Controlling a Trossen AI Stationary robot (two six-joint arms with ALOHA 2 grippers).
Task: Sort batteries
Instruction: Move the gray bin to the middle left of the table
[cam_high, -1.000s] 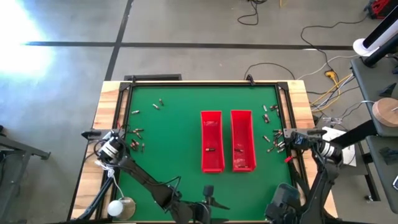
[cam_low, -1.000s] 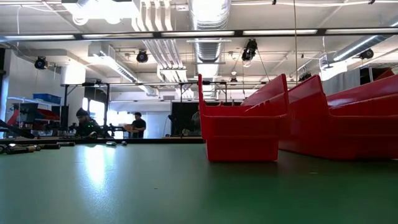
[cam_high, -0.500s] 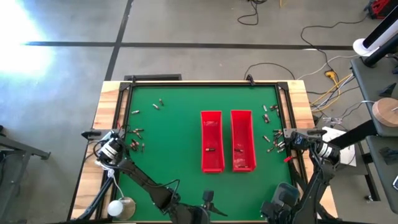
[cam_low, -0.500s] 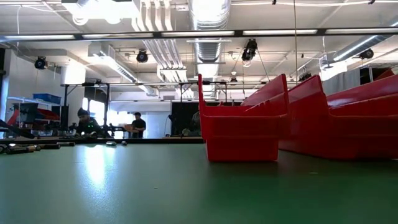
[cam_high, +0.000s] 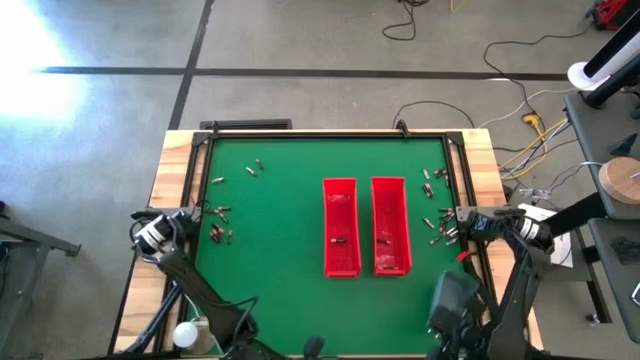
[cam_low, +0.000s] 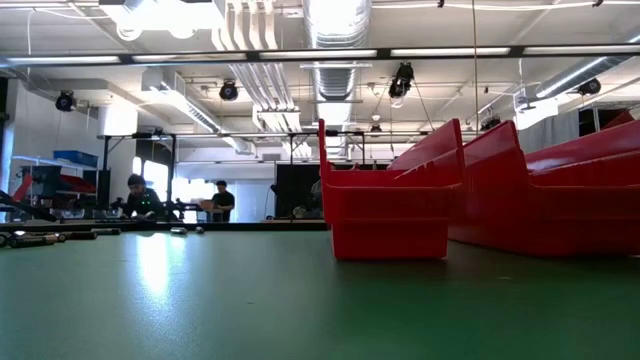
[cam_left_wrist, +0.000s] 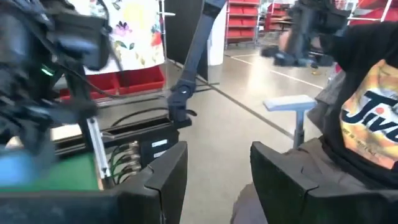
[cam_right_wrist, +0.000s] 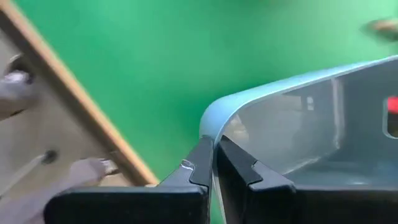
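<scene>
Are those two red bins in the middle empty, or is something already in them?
Not empty. From above, the left red bin and the right red bin each show one or two small dark batteries on their floors.

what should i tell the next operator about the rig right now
Left gripper: open, empty, off the table's near edge, pointing out into the room.
Right gripper: shut at the table's right edge, fingers closed at the rim of a grey tray; no battery seen in it.
Batteries: loose clusters at left and right of the green mat, a few near the far edge.
Done: one or two batteries lie in each red bin.
Left: most batteries are unsorted.
</scene>
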